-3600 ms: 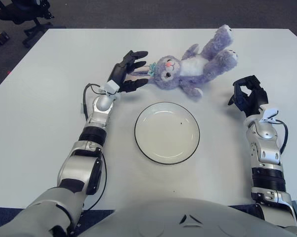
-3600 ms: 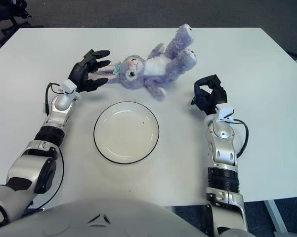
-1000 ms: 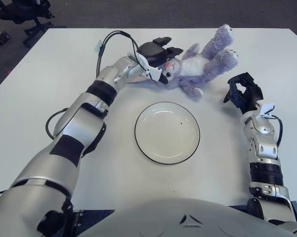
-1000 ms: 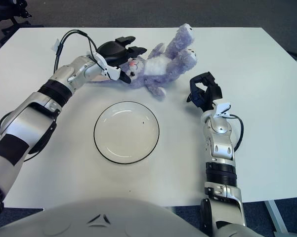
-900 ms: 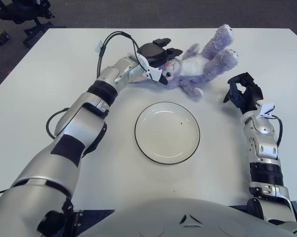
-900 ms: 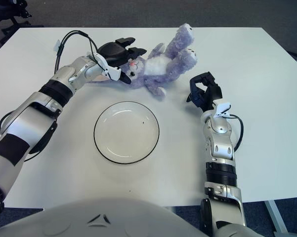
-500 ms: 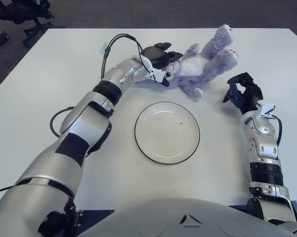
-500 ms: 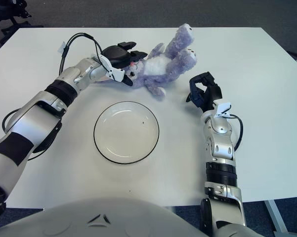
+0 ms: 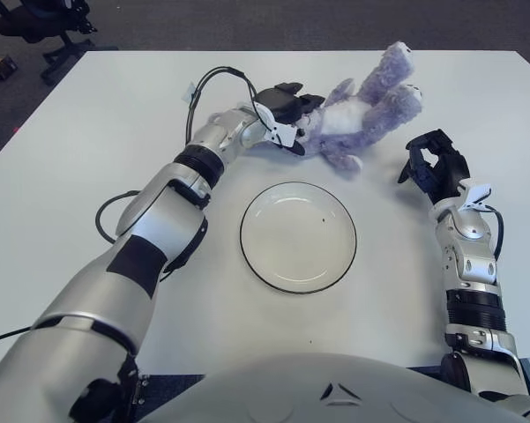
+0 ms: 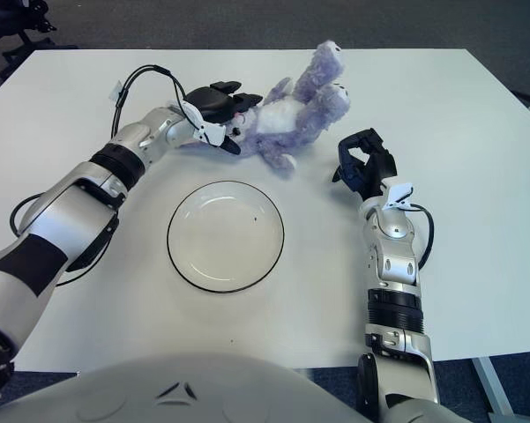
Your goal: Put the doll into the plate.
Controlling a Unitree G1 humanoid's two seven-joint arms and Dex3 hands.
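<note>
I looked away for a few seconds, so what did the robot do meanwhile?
Its left hand reached from beside the purple plush bunny doll over its head and opened, nudging the doll slightly. The white black-rimmed plate and right hand stayed put.

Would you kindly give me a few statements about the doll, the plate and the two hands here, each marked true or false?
1. The purple doll lies inside the plate. False: it lies on the table beyond the plate.
2. The left hand is open over the doll's head. True.
3. The right hand holds the doll's leg. False: it shows apart from the doll, to the right of the plate, with curled fingers holding nothing.
4. The plate holds nothing. True.
</note>
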